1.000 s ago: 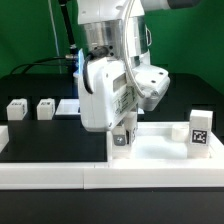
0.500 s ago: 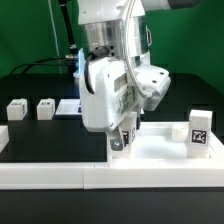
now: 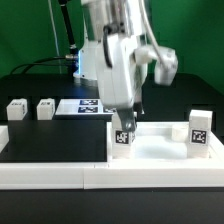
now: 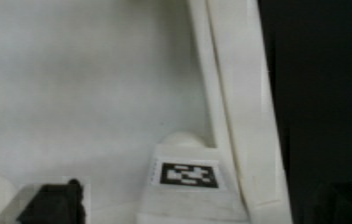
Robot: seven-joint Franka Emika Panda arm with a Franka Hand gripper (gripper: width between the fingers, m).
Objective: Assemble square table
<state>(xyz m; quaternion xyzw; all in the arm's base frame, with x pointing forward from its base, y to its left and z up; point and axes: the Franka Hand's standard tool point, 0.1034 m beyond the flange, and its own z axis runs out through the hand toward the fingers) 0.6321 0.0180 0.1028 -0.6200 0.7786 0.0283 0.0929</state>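
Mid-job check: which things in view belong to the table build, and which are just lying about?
Belongs: square slab; corner leg at its exterior-view-left end; right-side leg standing on it; loose leg; second loose leg.
Lying about: marker board; border wall.

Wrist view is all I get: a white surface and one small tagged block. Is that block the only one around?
Observer: No. A second leg stands upright on the square table, toward the exterior view's right.
Operator: Any more lying about?
Observer: Two. The outer leg and the inner leg sit on the black table, off the slab, at the exterior view's left.
Operator: And where is the robot's hand?
Observer: The gripper hangs straight down over the leg you see, at the slab's edge toward the exterior view's left.
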